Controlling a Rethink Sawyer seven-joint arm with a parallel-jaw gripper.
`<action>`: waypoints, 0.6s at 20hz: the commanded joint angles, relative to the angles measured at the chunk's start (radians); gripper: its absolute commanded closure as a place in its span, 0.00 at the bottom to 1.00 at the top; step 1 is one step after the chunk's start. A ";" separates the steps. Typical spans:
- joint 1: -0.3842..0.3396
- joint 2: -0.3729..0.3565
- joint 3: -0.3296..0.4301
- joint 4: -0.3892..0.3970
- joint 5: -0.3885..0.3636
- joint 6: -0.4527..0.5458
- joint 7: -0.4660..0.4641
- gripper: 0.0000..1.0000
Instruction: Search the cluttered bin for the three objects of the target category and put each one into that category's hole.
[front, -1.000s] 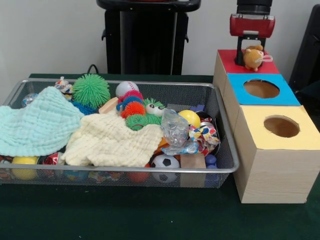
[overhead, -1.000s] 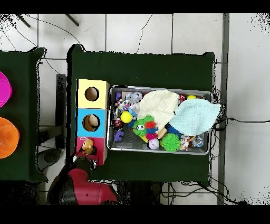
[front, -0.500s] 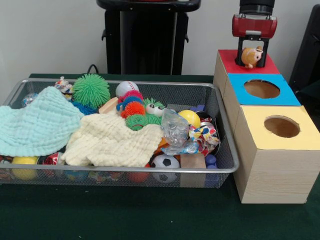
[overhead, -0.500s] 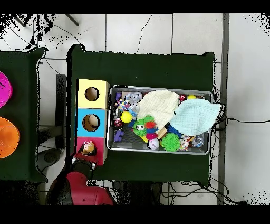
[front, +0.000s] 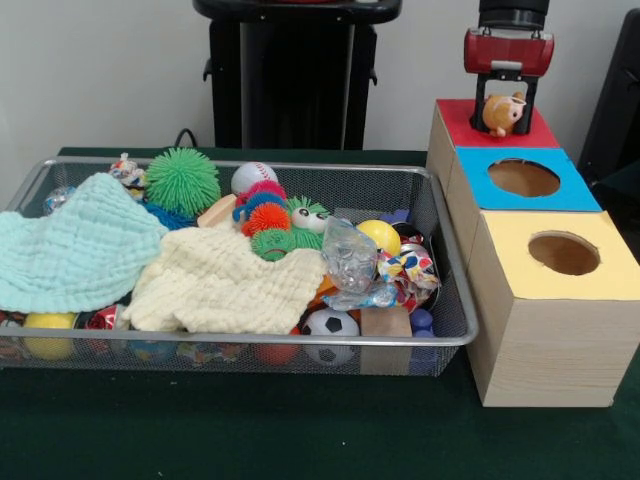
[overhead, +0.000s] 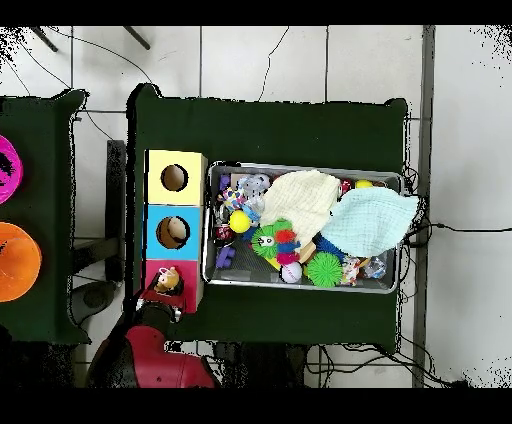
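Note:
My gripper (front: 504, 108) hangs over the red-topped box (front: 458, 122) at the back right, open around a small orange plush animal (front: 503, 114) resting on the red top. Looking down from above, the plush animal (overhead: 167, 281) shows over the red box (overhead: 190, 288), and the red hole is hidden under it. Beside it stand the blue box with its round hole (front: 523, 178) and the yellow box with its hole (front: 563, 253). The wire bin (front: 250, 340) to the left holds many toys.
In the bin lie a mint cloth (front: 75, 245), a cream cloth (front: 225, 285), a green spiky ball (front: 181, 180), a baseball (front: 253, 177), a soccer ball (front: 331, 323) and a crumpled clear wrapper (front: 349, 255). Something tan shows inside the blue hole (overhead: 174, 232).
Compared with a second ago, the gripper has opened a little wider around the plush animal. Nothing differs from half a second ago.

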 joint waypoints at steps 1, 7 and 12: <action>-0.011 0.083 0.076 -0.033 0.122 0.272 0.228 0.00; 0.102 -0.129 -0.094 -0.070 0.177 0.552 0.195 0.00; 0.164 -0.183 -0.209 -0.149 0.137 0.714 0.221 0.00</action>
